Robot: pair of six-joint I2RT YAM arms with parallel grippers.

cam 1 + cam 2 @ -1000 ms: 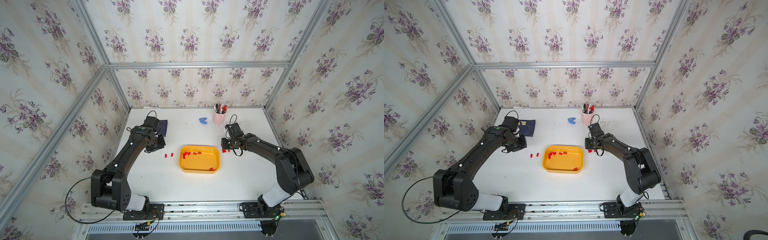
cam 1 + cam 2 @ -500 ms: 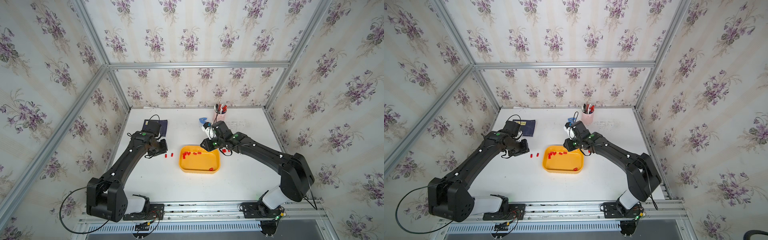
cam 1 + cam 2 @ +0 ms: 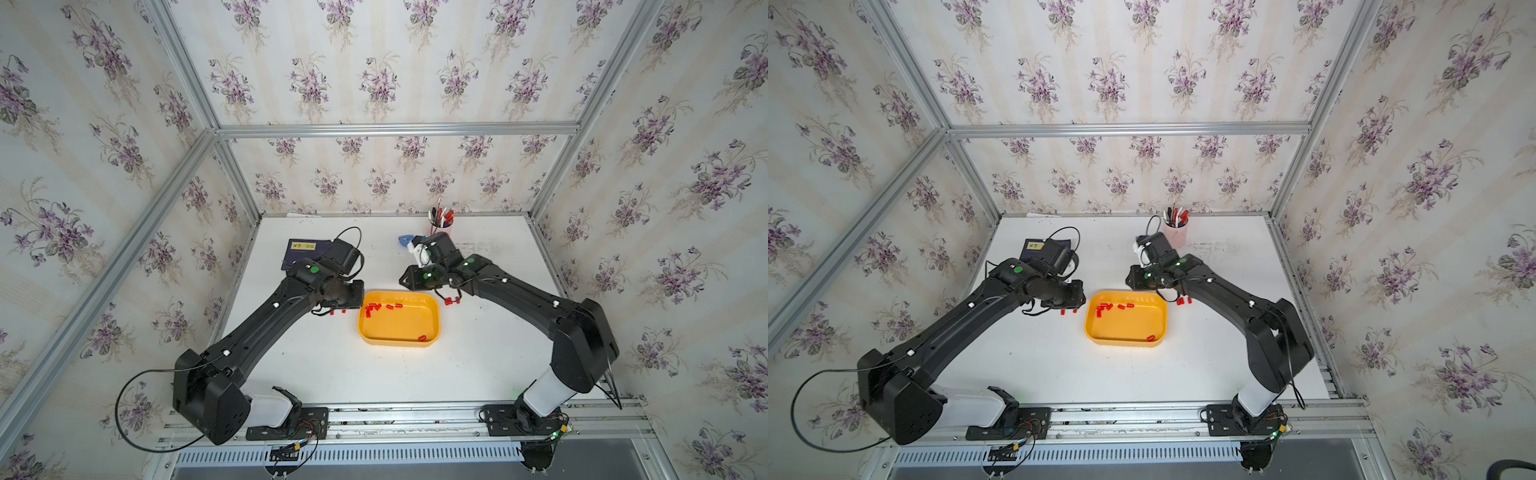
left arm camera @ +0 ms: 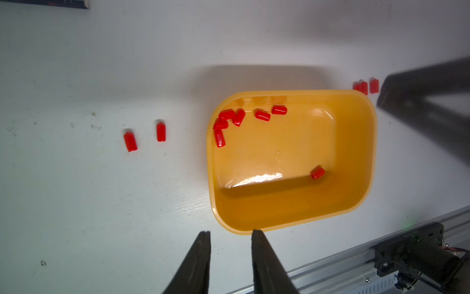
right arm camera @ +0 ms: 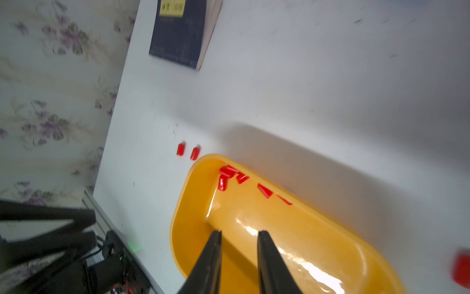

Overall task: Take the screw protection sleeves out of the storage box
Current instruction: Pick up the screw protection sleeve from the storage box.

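Screw protection sleeves (image 4: 227, 114) lie mostly inside the storage box (image 4: 209, 173); a few sit on the bench (image 4: 89, 203) either side. Left pincer (image 4: 231, 232) and right pincer (image 5: 239, 231) gape narrowly, empty. Book (image 5: 178, 33) and pen cup (image 3: 1175, 235) sit farther back.

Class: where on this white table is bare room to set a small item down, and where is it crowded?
Free: the white table between the yellow-orange plastic tray and the front metal rail; also between the pink cylindrical cup and right-hand wall. Crowded: red plastic sleeves flank the tray's far corners.
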